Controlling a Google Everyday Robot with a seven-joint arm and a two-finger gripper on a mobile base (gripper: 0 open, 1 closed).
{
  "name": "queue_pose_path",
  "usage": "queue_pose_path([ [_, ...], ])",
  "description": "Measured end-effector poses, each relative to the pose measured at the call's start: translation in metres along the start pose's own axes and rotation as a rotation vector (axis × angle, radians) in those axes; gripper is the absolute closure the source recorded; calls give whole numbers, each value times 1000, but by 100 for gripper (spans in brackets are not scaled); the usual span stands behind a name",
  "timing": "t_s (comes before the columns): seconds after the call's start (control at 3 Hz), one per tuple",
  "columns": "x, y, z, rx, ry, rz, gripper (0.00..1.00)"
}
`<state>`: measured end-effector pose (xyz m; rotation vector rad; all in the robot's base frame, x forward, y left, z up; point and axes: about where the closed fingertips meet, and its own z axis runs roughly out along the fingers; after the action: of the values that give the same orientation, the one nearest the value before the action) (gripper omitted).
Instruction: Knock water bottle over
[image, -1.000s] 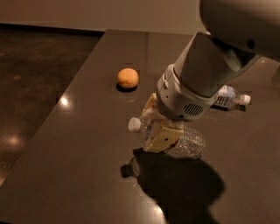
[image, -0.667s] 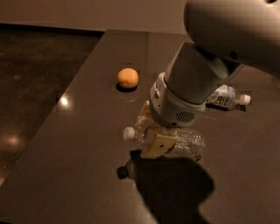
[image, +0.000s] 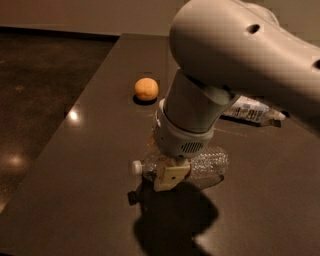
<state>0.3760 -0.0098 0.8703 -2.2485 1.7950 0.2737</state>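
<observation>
The water bottle (image: 210, 164), clear and crinkled with a white cap (image: 136, 167), is held on its side just above the dark table (image: 90, 165), cap pointing left. My gripper (image: 169, 179) comes down from above at the bottle's neck end, holding it. Its tan tip hides part of the bottle near the cap. The big white arm (image: 240, 55) covers the middle and upper right of the camera view and hides the bottle's label.
An orange round fruit (image: 146, 89) sits further back on the table. A second bottle with a white and light-blue label (image: 250, 110) lies on its side at the back right. The table's left edge runs diagonally, with dark floor (image: 40, 100) beyond.
The arm has moved down and to the left. The bottle's cap has shifted left and lower, and the bottle now is just above the table.
</observation>
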Motion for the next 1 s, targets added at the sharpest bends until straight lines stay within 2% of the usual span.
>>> queue_pose_path([
  [0.33, 2, 0, 12, 0, 29, -13, 36],
  [0.67, 1, 0, 10, 5, 31, -15, 12],
  [1.0, 0, 1, 9, 9, 32, -17, 0],
])
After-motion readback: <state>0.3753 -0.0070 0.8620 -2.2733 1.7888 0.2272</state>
